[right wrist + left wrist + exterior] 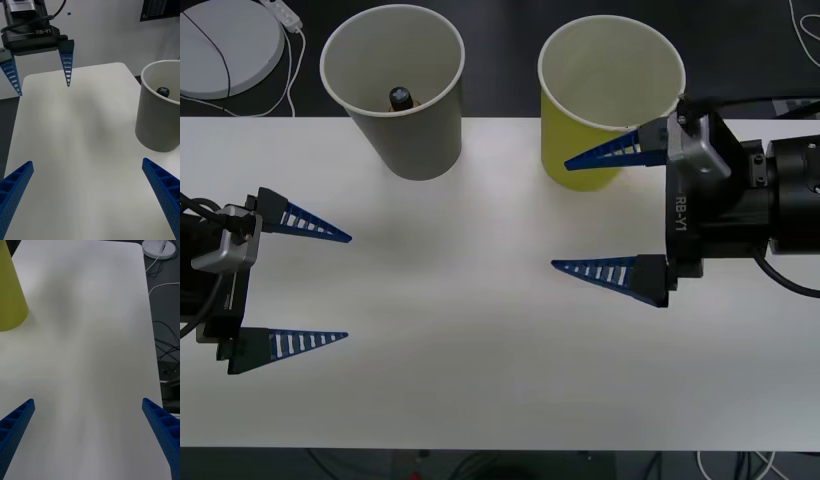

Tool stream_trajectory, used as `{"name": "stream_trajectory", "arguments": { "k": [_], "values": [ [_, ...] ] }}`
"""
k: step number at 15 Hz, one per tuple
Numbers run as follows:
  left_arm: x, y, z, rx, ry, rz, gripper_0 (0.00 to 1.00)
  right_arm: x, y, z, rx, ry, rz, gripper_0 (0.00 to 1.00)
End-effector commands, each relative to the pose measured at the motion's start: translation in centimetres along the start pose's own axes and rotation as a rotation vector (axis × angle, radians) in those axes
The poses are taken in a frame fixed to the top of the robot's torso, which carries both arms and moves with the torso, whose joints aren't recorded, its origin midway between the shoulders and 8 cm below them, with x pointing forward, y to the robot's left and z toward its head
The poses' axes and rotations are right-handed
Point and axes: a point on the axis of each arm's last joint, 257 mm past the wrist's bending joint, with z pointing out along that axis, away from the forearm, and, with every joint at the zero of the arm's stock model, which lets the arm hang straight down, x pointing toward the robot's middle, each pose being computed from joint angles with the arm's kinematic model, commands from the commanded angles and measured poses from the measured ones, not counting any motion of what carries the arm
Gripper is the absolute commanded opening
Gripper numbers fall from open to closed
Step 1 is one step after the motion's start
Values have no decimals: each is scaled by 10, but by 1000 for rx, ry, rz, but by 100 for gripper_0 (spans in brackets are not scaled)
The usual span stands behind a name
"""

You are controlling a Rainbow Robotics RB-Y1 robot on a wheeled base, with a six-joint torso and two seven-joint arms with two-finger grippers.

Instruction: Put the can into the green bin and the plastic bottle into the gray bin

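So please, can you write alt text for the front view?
Two large tapered paper cups stand at a white table's far edge: a gray one holding a black-capped bottle, and a yellow-green one. The left gripper and right gripper hover with jaws open.

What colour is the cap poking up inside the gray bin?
Black; the cap sits inside the gray bin, clearest in the right wrist view.

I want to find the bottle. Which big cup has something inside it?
The gray bin: a black cap shows inside. The green bin beside it shows only its white inside.
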Motion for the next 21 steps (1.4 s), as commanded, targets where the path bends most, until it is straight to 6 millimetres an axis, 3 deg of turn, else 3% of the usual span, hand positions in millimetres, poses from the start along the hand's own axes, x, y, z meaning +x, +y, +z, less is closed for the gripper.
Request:
{"name": "stream_trajectory", "arguments": {
  "k": [1,10,17,21],
  "values": [
    [0,0,0,0,0,0,100,6,13,-14,-37,-14,-34,100],
    [0,0,0,0,0,0,100,49,39,-48,-91,-17,-103,100],
    [0,0,0,0,0,0,100,63,52,-55,-88,-5,-75,100],
    [0,0,0,0,0,0,100,62,52,-55,-88,-11,-65,100]
  ]
}}
